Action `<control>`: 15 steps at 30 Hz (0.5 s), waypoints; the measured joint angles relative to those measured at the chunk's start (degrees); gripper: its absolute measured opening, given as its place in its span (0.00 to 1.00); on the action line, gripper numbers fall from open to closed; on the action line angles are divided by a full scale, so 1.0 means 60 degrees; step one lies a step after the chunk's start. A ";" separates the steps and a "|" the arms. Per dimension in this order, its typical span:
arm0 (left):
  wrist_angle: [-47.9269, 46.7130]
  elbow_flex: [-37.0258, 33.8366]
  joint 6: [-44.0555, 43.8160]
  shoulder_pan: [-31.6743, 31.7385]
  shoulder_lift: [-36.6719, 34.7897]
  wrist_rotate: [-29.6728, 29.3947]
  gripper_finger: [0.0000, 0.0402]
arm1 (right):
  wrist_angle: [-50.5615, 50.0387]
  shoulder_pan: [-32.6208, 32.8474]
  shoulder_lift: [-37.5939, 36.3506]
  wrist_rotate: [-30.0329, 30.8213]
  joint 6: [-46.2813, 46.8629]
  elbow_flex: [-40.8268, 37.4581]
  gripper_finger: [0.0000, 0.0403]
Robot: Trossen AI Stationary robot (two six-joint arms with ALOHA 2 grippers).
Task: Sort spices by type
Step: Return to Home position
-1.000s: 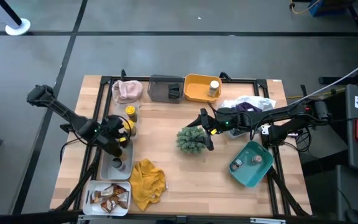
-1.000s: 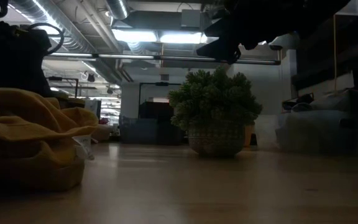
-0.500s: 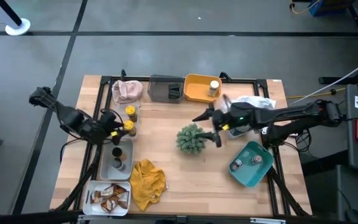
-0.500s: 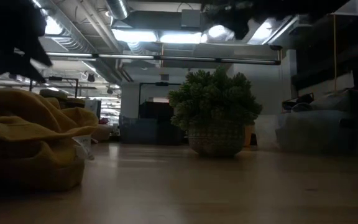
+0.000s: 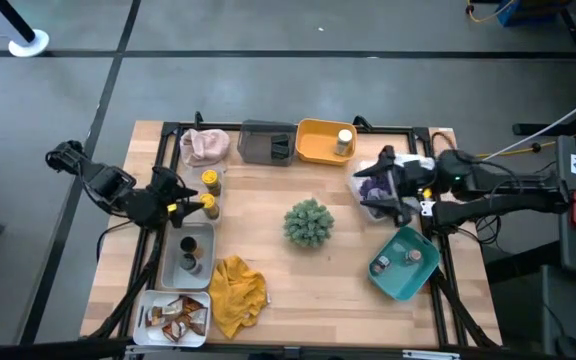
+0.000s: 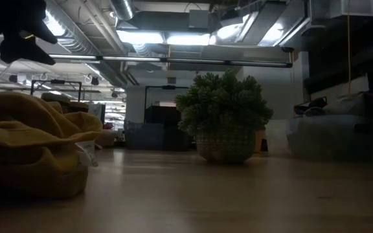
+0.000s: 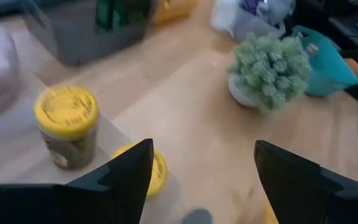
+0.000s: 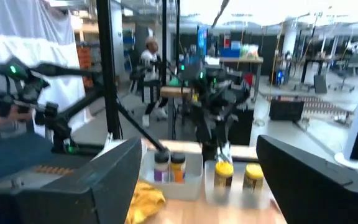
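Along the table's left edge, two jars with bright yellow lids and dark contents sit in a clear bin. The left gripper hangs just beside them, fingers apart and empty. Glossy brown-orange packets fill the white tray at the near left corner. The right gripper hangs by the right edge over a white bag, fingers apart, empty. Bare wood lies open around the plant; the cloth crowds the near left

slim dark jointed arms, broad black angular fingers.
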 joint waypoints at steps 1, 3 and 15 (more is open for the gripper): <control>0.0027 0.0000 0.0137 0.0000 0.0029 -0.0208 0.65 | 0.0006 0.0000 -0.0116 0.0000 0.0098 0.0004 0.79; 0.0050 -0.0002 0.1050 0.0000 0.0055 -0.0995 0.65 | -0.0019 0.0000 -0.0311 -0.0032 0.0400 0.0004 0.79; 0.6655 -0.1202 0.7195 0.0053 0.0181 -0.1358 0.65 | -0.2685 -0.0018 -0.1553 -0.0114 0.0049 0.0004 0.79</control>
